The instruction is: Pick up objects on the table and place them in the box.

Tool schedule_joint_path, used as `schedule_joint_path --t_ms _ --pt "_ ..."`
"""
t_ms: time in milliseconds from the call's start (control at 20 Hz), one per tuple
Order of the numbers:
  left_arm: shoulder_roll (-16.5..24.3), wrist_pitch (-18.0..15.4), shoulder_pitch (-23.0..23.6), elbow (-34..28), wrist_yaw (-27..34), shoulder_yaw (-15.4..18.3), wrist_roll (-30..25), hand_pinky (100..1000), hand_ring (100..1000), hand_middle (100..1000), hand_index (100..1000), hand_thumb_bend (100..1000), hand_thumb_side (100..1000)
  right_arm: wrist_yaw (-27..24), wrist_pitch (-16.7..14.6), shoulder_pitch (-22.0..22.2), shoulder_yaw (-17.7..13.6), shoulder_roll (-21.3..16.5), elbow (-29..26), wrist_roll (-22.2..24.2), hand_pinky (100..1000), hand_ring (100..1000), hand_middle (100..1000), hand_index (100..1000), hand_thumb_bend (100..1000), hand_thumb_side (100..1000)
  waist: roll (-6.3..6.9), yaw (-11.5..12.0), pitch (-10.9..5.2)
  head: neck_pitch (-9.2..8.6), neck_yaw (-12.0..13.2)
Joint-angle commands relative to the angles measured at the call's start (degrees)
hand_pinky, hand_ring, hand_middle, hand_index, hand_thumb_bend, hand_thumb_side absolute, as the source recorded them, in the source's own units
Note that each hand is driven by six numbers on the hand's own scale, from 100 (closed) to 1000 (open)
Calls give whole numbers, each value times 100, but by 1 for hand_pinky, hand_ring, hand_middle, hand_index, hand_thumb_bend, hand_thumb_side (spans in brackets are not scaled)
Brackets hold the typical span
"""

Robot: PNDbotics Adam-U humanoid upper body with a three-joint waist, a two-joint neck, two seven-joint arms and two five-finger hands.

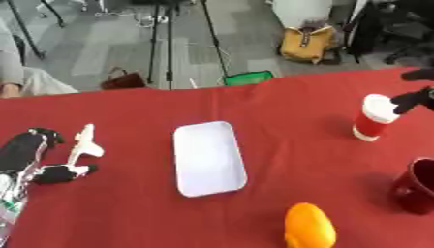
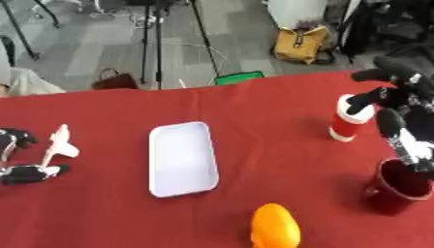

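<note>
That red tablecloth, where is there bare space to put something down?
Free: the wide strip between the white rectangular tray and the red cup with white lid, plus the cloth beyond the tray. Crowded: the right edge, where the right robot hand, cup and dark red mug cluster; the orange object fills the near edge.

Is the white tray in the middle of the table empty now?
Yes, empty. The white tray shows only its bare white surface; the red cup, orange object and dark red mug sit outside.
</note>
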Motion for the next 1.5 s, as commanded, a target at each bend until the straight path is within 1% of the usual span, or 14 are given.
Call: schedule_joint_path --t_ms 50,600,750,800,850,900,950,1200,1250,1300,1350,1400,1450,1500 --pt "66 -27 -140 78 100 -1 175 581 685 529 687 983 548 -9 -14 -74 -4 -64 -66 21 748 606 814 974 153 462 -11 -9 -73 -47 9" --pt "11 -73 -307 363 186 -55 448 573 676 514 678 933 557 -18 -15 -81 3 -67 -61 42 748 606 814 975 154 463 11 -57 -60 -60 18" --pt "-1 -96 -363 453 197 -77 461 572 670 508 671 900 554 -20 -16 -85 6 -66 -59 48 748 605 814 974 155 462 13 -80 -58 -64 22" --pt "-2 -103 -384 480 189 -87 459 573 663 500 661 858 545 -22 -18 -87 6 -66 -59 49 748 605 814 974 155 462 12 -91 -57 -65 25" --pt "-3 -107 -399 502 179 -93 456 573 663 500 661 858 545 -23 -19 -88 7 -65 -58 51 748 605 814 974 155 462 12 -97 -56 -66 27" --pt "-5 -112 -415 522 166 -102 451 572 658 503 656 828 536 -24 -21 -88 7 -66 -57 52 748 605 814 974 155 463 12 -107 -55 -66 27" --pt "-6 -118 -432 543 150 -111 443 572 658 503 656 828 536 -25 -22 -88 8 -66 -55 54 748 605 814 974 155 463 12 -115 -54 -66 28" --pt "-30 -148 -492 655 84 -143 444 569 650 493 646 743 528 -31 -33 -94 12 -65 -48 67 748 605 814 974 156 463 10 -153 -45 -74 33" --pt "-36 -154 -499 678 77 -147 448 569 650 493 646 743 528 -32 -35 -94 12 -65 -46 69 748 605 814 974 156 463 9 -158 -43 -74 34" --pt "-42 -160 -506 705 70 -153 449 569 648 492 644 703 523 -34 -37 -96 12 -64 -44 70 748 605 814 974 155 464 7 -166 -42 -76 35" --pt "-47 -165 -513 729 63 -157 450 569 648 492 644 703 523 -35 -39 -98 12 -63 -43 72 748 605 814 974 155 464 5 -171 -41 -77 35" --pt "-53 -174 -519 747 63 -163 449 569 644 487 639 654 504 -36 -42 -99 13 -63 -41 73 748 605 814 974 155 464 3 -176 -39 -79 36" --pt "-57 -180 -526 764 55 -170 447 569 644 487 639 654 504 -38 -44 -100 13 -62 -40 75 748 605 814 974 155 464 1 -180 -38 -80 38" --pt "-60 -182 -532 780 46 -174 446 568 639 482 633 612 482 -40 -46 -101 13 -62 -39 76 748 604 814 974 157 463 0 -184 -37 -80 39"
